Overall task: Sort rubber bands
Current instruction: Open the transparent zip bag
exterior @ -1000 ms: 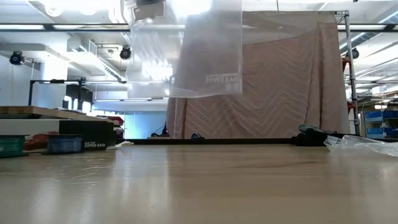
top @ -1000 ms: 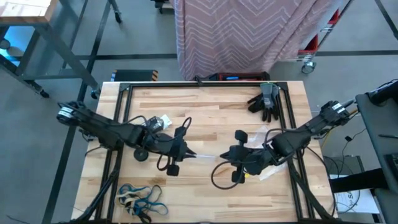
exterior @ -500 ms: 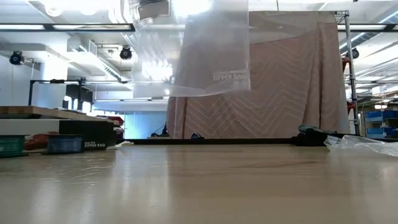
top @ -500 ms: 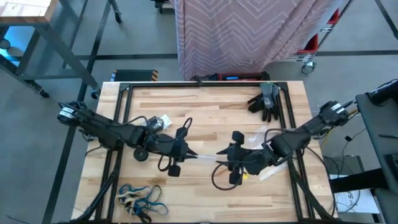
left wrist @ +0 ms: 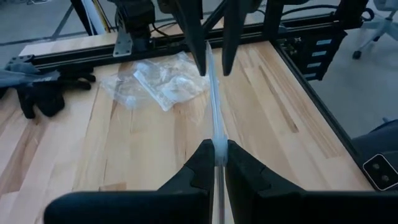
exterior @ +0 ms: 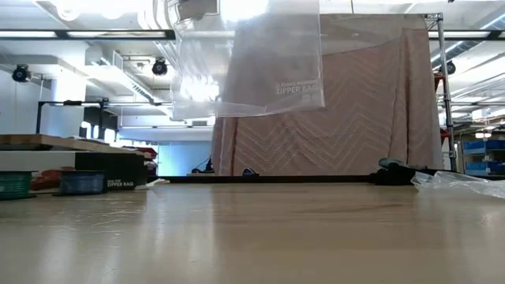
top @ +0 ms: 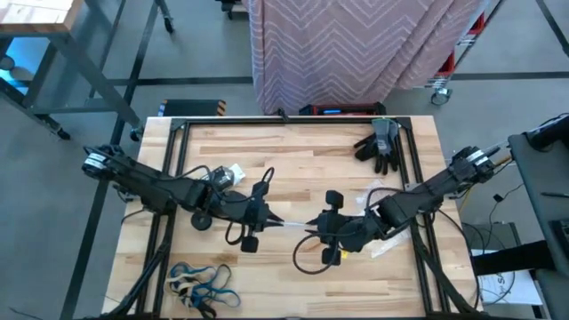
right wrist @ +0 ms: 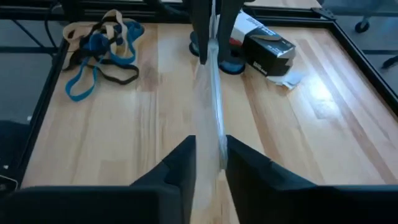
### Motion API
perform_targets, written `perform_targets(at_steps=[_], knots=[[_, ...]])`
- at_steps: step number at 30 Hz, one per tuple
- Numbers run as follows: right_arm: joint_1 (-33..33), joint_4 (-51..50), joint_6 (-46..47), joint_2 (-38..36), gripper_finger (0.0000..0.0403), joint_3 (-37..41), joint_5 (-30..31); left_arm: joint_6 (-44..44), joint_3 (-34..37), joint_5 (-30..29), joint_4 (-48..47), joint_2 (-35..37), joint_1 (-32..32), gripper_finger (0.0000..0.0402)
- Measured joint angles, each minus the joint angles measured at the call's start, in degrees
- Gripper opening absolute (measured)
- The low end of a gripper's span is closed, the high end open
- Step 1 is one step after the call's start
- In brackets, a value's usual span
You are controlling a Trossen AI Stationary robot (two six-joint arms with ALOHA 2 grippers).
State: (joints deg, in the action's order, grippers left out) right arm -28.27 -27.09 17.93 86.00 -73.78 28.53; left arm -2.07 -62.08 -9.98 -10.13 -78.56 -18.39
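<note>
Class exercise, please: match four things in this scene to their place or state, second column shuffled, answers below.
1 rubber bands
2 work gloves
3 zipper bag
4 right gripper

a pinched in the left gripper, off the table
b open, astride the bag's edge
c near corner, left arm's side
d far corner, right arm's side

Pairs: 1c, 2d, 3a, 4b
</note>
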Motion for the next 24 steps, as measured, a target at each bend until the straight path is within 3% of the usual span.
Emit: perform_targets(at_steps=[7,24], knots=[[0.2,0.04,-0.19,-0.04,0.0004,0.0,0.02,0.02,-0.02,0.0,-0.07,0.0,0.0,0.0009],[0.22,0.27,-0.09,-0.64,0.0002,0.0,0.15,-0.12,-0.05,0.02,-1.34,0.61,-0.07,0.0009]])
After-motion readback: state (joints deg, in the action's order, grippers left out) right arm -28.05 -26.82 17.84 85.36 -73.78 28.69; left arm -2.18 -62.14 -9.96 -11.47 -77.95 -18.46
